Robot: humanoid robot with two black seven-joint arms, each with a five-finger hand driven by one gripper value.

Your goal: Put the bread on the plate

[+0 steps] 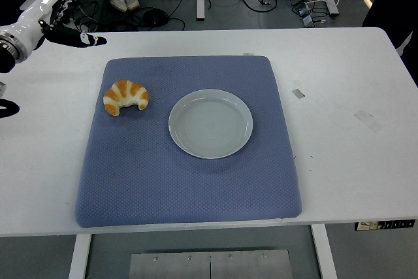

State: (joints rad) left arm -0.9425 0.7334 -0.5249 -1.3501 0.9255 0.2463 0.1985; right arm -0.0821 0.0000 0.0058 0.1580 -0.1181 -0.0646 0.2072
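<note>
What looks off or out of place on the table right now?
Nothing stands out. The croissant lies intact on the blue mat, left of the empty plate, not touching it. The mat lies flat. Two bits of tape sit on the bare table. The left hand is open, above the far left corner.

My left hand sits top-left, arm cut by the frame edge. Dark bit at far left edge: can't ID. Right arm and hand out of shot.

Mat: blue woven cloth, matt, dimpled texture. Plate: smooth glossy ceramic look. Table: smooth white laminate.
</note>
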